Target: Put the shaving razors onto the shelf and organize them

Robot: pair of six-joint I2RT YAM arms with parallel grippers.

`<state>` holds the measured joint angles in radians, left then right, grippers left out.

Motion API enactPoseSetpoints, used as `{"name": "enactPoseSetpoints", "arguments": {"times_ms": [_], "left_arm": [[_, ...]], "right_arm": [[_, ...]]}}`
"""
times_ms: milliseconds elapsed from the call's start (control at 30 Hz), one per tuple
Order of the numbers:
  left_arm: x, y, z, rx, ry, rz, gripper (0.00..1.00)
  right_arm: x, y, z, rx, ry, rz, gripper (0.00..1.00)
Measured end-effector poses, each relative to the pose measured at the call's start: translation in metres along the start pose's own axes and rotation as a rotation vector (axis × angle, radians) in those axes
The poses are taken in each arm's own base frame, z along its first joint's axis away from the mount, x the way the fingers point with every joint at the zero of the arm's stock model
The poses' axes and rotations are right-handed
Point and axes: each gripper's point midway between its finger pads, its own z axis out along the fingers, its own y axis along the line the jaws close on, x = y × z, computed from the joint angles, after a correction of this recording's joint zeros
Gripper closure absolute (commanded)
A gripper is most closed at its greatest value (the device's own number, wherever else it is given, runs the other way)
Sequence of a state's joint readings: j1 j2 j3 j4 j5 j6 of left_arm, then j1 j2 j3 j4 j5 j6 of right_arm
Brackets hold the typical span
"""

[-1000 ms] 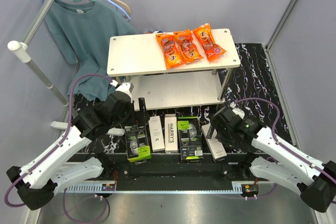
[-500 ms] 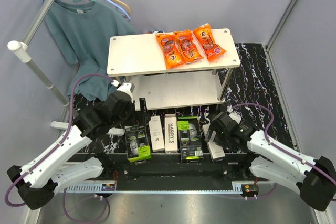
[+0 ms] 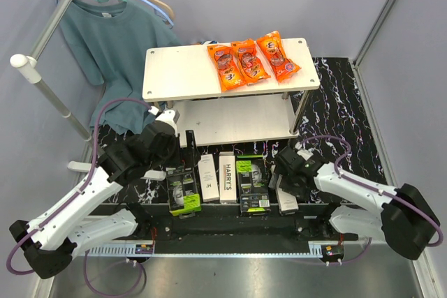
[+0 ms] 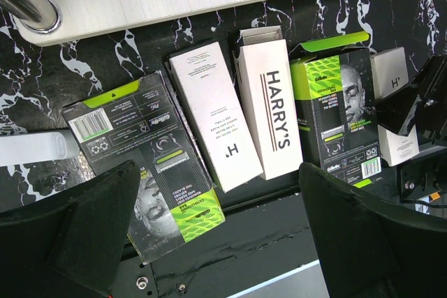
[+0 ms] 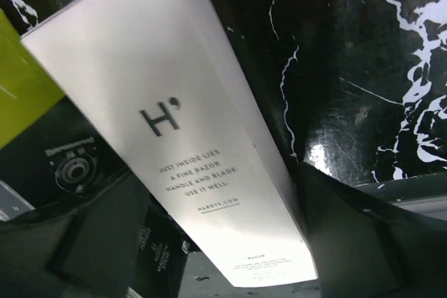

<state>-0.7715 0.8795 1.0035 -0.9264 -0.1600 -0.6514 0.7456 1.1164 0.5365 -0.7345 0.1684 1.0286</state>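
Five shaving razors lie in a row on the black marbled mat in front of the shelf (image 3: 181, 71): a black and green box (image 3: 183, 191), a slim white box (image 3: 207, 177), the "HARRY'S" box (image 3: 227, 176), a second black and green box (image 3: 252, 184) and a white "H" box (image 3: 286, 199). My right gripper (image 3: 283, 176) is low over that last box. In the right wrist view the white "H" box (image 5: 202, 144) lies between the fingers of my right gripper (image 5: 220, 179), which is open. My left gripper (image 4: 218, 169) hangs open above the left boxes and holds nothing.
Three orange snack packets (image 3: 251, 61) lie on the right half of the shelf's top board. The lower board (image 3: 237, 120) carries nothing. A teal T-shirt (image 3: 112, 47) hangs on a hanger from a slanted rail (image 3: 42, 82) at the back left. Grey walls close in both sides.
My right arm has come down, so its fingers now straddle the rightmost white box. The left arm and the other boxes have not moved.
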Motion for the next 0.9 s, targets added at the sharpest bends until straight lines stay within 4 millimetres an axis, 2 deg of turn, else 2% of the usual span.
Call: {"name": "enactPoseSetpoints", "arguments": {"times_ms": [33, 67, 100, 633, 767, 900], "left_arm": [[0.000, 0.000, 0.000, 0.000, 0.000, 0.000, 0.01], [0.000, 0.000, 0.000, 0.000, 0.000, 0.000, 0.01], [0.000, 0.000, 0.000, 0.000, -0.001, 0.000, 0.01], [0.005, 0.002, 0.003, -0.006, 0.013, 0.002, 0.01], [0.006, 0.000, 0.003, 0.009, 0.020, 0.001, 0.01], [0.005, -0.010, 0.002, 0.055, 0.021, -0.002, 0.01]], "right_arm": [[-0.001, 0.001, 0.001, 0.004, 0.001, -0.006, 0.25], [-0.002, 0.002, 0.002, 0.010, 0.001, -0.009, 0.36], [-0.002, 0.003, 0.002, 0.014, 0.001, -0.014, 0.39], [-0.009, 0.011, -0.010, -0.044, -0.033, -0.008, 0.48], [-0.015, 0.012, -0.026, -0.085, -0.066, 0.008, 0.49], [-0.030, 0.022, -0.056, -0.153, -0.119, 0.027, 0.49]]}}
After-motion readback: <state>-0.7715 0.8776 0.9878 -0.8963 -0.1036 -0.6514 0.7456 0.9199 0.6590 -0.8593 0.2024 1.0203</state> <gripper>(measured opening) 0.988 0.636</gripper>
